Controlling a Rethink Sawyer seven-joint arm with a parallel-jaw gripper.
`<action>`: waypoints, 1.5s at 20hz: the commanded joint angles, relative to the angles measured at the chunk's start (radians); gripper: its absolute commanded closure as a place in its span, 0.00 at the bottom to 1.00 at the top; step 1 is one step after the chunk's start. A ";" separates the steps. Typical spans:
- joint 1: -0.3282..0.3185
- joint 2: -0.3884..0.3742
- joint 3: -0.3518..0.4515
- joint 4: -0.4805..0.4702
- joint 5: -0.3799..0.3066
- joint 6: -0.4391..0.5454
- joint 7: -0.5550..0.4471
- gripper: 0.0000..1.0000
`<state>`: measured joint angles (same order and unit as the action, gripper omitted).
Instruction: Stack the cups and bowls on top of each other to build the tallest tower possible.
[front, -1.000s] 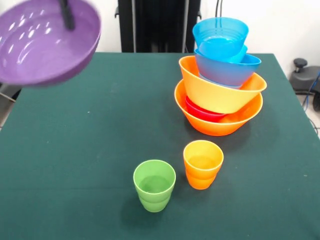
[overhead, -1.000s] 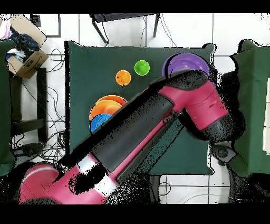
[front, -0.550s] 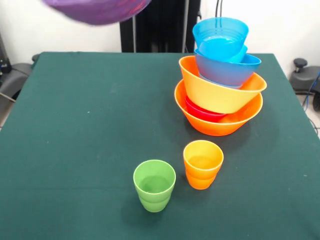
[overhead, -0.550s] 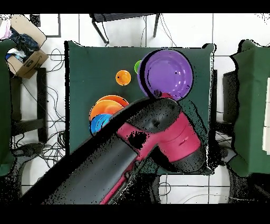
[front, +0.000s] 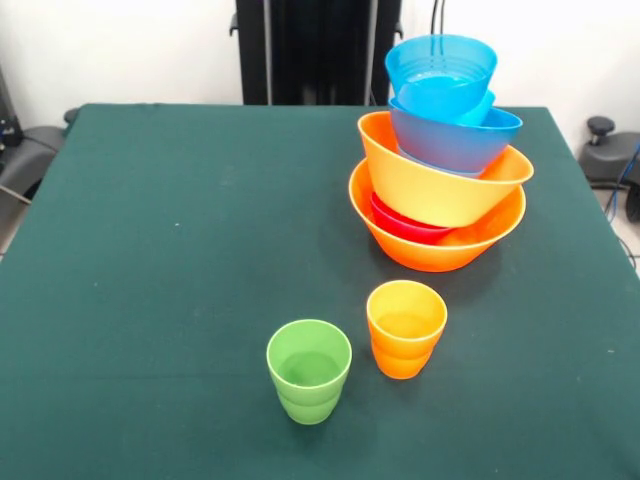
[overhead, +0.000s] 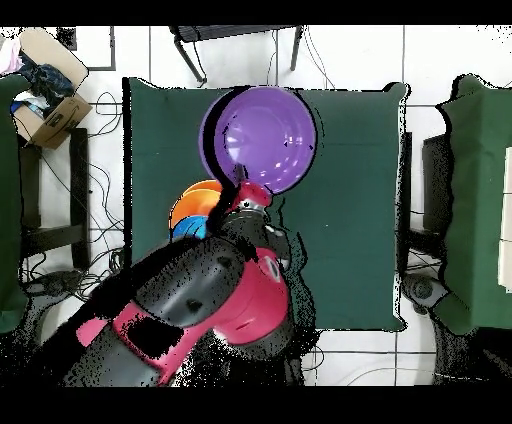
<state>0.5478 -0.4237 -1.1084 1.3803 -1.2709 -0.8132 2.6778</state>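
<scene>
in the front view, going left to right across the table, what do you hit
green cup → orange cup → tower of nested bowls, its base a large orange bowl

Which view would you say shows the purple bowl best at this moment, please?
The overhead view: the purple bowl fills the middle of the picture, held up over the table at the end of the arm. The front view shows nothing of it, only the tower and two cups.
</scene>
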 joint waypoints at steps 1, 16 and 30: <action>0.054 -0.043 0.134 0.092 0.105 0.154 0.243 1.00; 0.130 -0.035 0.212 0.171 0.201 0.311 0.212 1.00; 0.162 -0.037 0.305 0.248 0.197 0.449 0.162 1.00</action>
<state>0.7189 -0.4785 -1.0016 1.5481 -1.1213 -0.4779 2.7216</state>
